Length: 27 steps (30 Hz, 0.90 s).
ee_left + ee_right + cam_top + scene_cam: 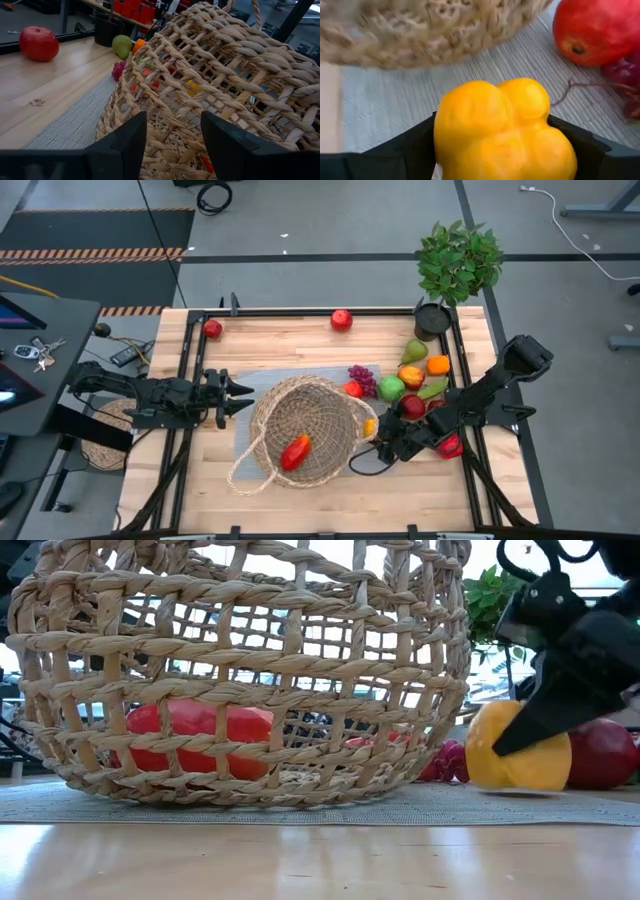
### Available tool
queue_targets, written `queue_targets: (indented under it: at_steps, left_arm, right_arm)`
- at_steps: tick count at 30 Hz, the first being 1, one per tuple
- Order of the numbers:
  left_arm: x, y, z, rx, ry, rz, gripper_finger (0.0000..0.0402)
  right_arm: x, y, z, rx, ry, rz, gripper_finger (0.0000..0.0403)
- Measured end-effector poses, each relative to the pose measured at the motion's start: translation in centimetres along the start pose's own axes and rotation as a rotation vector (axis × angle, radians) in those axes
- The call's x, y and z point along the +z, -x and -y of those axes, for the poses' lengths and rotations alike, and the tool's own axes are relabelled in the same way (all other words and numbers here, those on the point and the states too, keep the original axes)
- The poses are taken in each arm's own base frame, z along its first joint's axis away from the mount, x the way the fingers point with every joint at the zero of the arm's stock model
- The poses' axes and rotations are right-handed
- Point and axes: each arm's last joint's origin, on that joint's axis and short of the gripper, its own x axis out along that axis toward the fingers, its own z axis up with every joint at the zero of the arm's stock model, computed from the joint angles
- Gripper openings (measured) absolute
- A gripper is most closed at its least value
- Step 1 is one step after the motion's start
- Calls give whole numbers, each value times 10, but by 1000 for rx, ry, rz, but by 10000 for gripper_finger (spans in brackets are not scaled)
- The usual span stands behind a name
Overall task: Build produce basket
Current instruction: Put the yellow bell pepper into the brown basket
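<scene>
The basket [305, 430] sits on a grey woven mat [250, 385] near the middle of the wooden desk [300, 340], tipped so its mouth shows from above. One thin wicker handle loops out toward the desk's near edge. The weave is coarse tan rope-like strands with wide gaps, and the low view looks straight through them. Inside lies a smooth red-orange mango [296, 452].

The left gripper [240, 398] hovers just beside the basket's left rim with its dark fingers [122, 145] spread apart, holding nothing; the wrist view shows the wicker wall filling the space between them.

The right gripper [380, 442] is at the basket's right side, its fingers pinching a glossy, lobed yellow pepper [502, 130] low over the mat. The pepper is close to the wicker wall, leaving little room between the two.

Most of the produce crowds the right part of the desk behind this gripper: purple grapes [362, 378], a green apple [391, 388], a green pear [414, 351], an orange [438, 365] and a red apple [413, 406], all packed near each other. A potted plant [452, 275] stands at the far right corner.

Two more red apples lie apart along the far edge, one at the left corner [213, 329], one near the middle [342, 320]. The bare wood between them and along the near edge is open.
</scene>
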Motion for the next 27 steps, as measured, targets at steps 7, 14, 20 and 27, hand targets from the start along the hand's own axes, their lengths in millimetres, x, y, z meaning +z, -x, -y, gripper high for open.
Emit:
queue_targets:
  at_steps: [7,14,20,27]
  left_arm:
    - [0,0,0,0,0,1,198]
    - [0,0,0,-1,1,1,193]
    - [0,0,0,-1,0,1,197]
    - [0,0,0,-1,1,1,194]
  right_arm:
    - [18,25,5,73,-53,40,322]
    - [51,68,8,153,-78,126,322]
    - [80,105,12,153,-72,269,322]
    - [101,131,19,82,-46,413,322]
